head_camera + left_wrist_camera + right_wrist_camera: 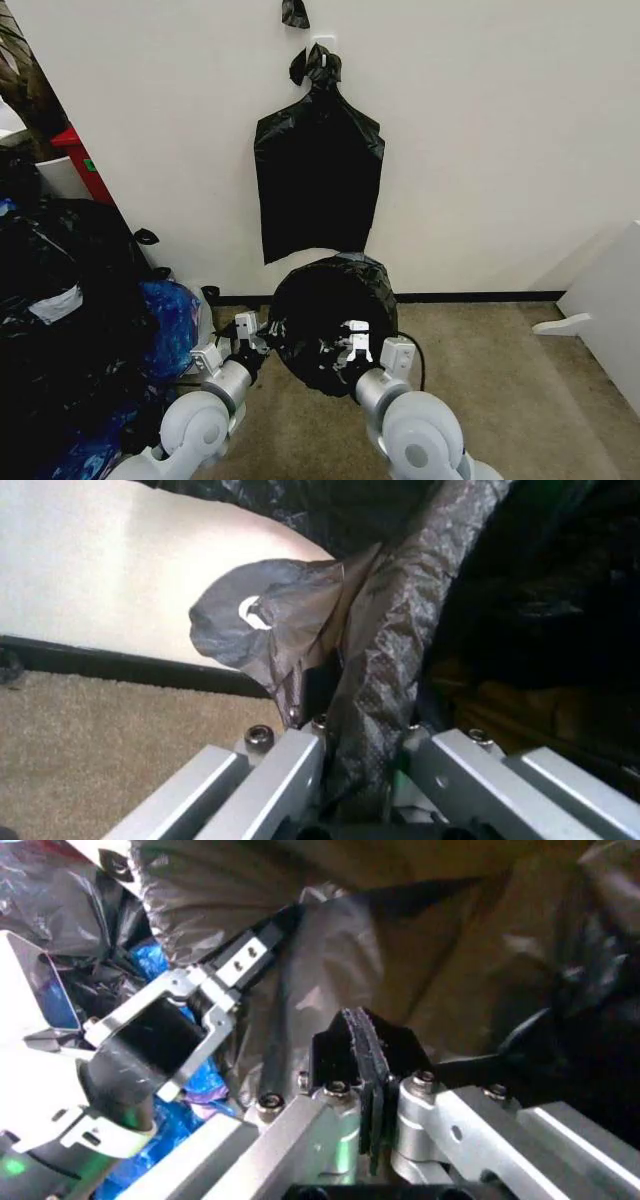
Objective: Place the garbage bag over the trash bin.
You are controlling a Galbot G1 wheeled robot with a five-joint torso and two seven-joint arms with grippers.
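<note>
Head view: thin glossy black plastic garbage bag [330, 320] is sitting draped over a round shape on the beige carpet floor [500, 370], close to the white wall [480, 150]. Shape under it is presumably the trash bin; the bag is covering it completely, so no white plastic is showing.

Left pincer [252, 330] is sitting at the bag's left side, low down. Left wrist view: its two metal fingers [290, 769] are clamping a fold of crinkly black film between them, so it is grasping the garbage bag.

Right pincer [356, 340] is over the bag. Right wrist view: black pads [366, 1065] are sitting pressed flat together, clenched, with bag film lying right behind them; cannot tell if any film is caught between.

Flat black bag hanging from a white wall hook [318, 170] is directly above. Bulging black sacks [60, 300] and a blue plastic bag [168, 320] are sitting to the left, beside the left arm.
</note>
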